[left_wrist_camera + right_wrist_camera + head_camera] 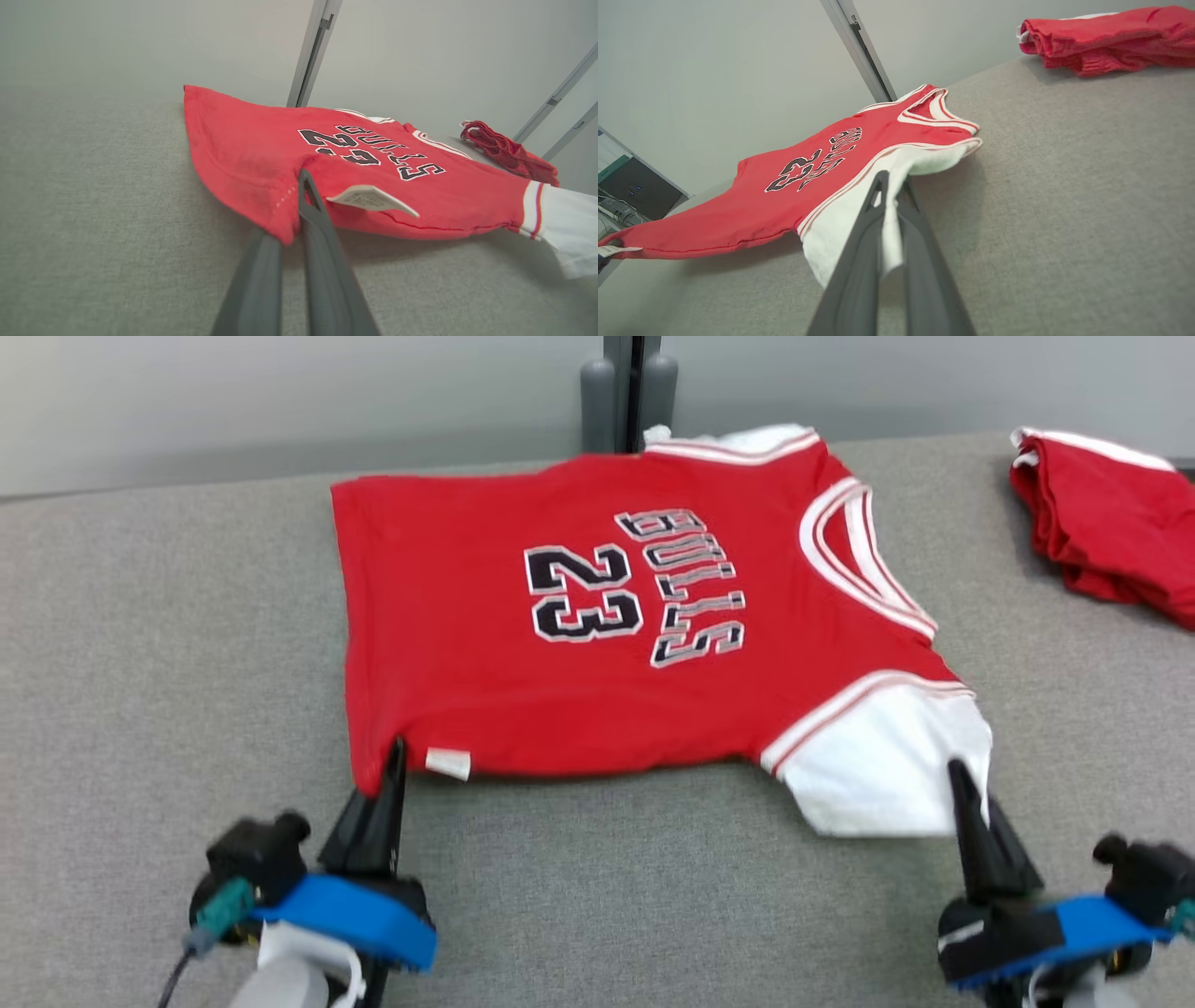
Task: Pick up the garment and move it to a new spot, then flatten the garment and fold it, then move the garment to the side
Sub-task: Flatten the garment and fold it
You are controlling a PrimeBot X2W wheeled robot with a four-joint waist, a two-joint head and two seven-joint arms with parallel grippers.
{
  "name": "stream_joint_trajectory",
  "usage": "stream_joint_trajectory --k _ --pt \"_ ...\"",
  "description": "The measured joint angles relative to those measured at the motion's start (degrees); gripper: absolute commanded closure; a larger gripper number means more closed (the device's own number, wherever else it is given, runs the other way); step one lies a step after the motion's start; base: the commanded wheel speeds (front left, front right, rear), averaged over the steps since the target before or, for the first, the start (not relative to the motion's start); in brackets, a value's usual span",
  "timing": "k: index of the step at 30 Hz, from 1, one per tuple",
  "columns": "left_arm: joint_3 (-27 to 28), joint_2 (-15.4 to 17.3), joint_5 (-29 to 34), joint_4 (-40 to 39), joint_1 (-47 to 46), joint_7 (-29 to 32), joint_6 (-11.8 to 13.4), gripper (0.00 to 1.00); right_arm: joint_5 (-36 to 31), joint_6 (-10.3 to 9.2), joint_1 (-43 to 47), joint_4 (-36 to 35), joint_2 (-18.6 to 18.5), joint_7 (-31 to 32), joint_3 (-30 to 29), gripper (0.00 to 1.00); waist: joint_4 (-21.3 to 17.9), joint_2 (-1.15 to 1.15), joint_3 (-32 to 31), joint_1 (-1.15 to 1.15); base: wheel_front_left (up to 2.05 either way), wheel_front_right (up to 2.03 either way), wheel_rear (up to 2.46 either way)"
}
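Soft red jersey (pixel 467 644), coarse grey fabric tabletop (pixel 168 644)

Left gripper (pixel 396 751) at 7 o'clock in head view, fingers pointing to 12, pinched together on the garment (pixel 448 644) at its near hem corner. Right gripper (pixel 959 779) at 5 o'clock, fingers leaning toward 11, clamped on the garment's white edge. Both wrists sit low.

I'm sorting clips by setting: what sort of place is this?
Probably a lab or office test station, not a home: a grey felt-covered table under the jersey, plain panel walls joined by metal posts, and electronic equipment with cables nearby.
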Motion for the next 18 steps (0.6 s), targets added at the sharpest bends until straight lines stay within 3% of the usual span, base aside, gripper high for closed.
stream_joint_trajectory --k 11,18 --pt "1.76 -1.04 1.34 -2.55 12.72 0.0 0.99 1.0 -1.75 0.0 17.85 -8.84 4.56 4.33 -5.15 1.0 1.13 -0.01 -4.26 0.0 0.0 0.0 0.0" --pt "0.11 -1.19 2.11 -3.39 16.73 0.02 1.16 1.0 -3.13 0.0 26.13 -14.85 6.79 8.4 -5.87 1.0 2.21 0.0 -5.6 0.01 0.0 0.0 0.0"
